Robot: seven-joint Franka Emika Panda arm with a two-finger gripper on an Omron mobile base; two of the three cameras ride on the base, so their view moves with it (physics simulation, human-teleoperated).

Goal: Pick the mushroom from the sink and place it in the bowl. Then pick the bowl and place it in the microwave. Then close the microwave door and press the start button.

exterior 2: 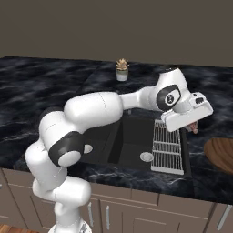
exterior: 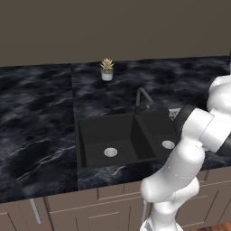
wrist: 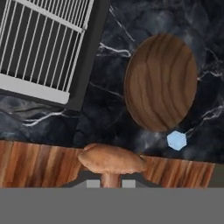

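My gripper [exterior 2: 193,125] is shut on the mushroom [wrist: 112,160], a tan cap on a short brown stem, held by the stem between the fingertips. In the right base view the mushroom [exterior 2: 195,129] hangs above the counter just right of the black double-basin sink [exterior 2: 129,136], short of the bowl. The wide brown wooden bowl [exterior 2: 221,154] stands upright on the dark marble counter at the right edge. From the hand view the bowl [wrist: 161,82] lies ahead of the mushroom and slightly to the right. The sink [exterior: 118,135] has silver drains.
A silver wire rack [exterior 2: 167,144] covers the right end of the sink, also seen as the rack [wrist: 41,43]. A dark faucet [exterior: 142,97] rises behind the basins, and a small potted plant [exterior: 107,69] stands by the wall. A pale blue hexagonal spot [wrist: 176,140] lies beside the bowl.
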